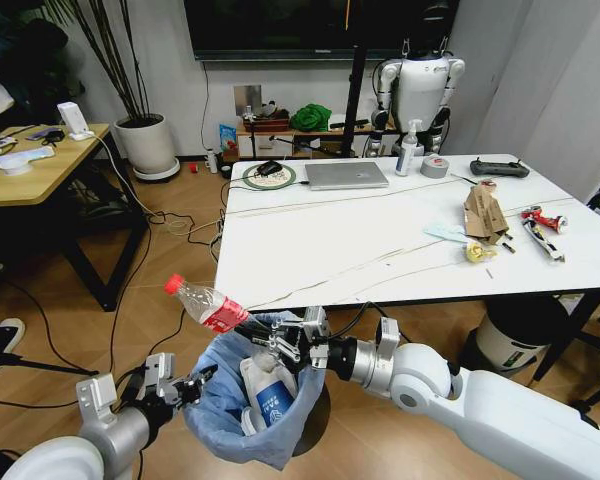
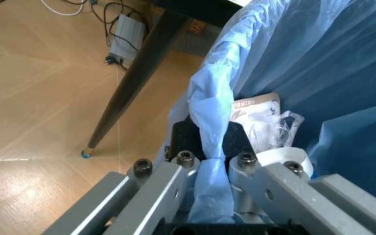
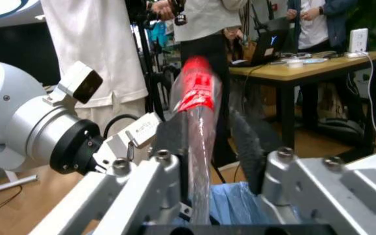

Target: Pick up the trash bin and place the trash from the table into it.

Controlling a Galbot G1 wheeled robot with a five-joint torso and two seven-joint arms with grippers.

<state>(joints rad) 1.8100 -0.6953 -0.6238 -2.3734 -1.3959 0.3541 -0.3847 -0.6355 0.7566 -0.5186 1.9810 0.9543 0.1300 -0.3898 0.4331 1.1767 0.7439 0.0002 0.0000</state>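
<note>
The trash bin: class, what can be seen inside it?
Inside the trash bin lie a blue-white packet and crumpled white wrappers. The blue bag hides whatever is deeper. The left pincer grips the rim; the right pincer holds a plastic bottle above.

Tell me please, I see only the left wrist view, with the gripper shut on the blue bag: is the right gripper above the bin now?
Observer: Yes, the right gripper is over the bin, opposite the left gripper.
Operator: Does it carry something?
Observer: It holds a bottle with a red cap, tilted over the rim.
Operator: Is trash left on the table?
Observer: Yes. Cardboard, a yellow scrap and a red-white pack lie on the right part of the table.
</note>
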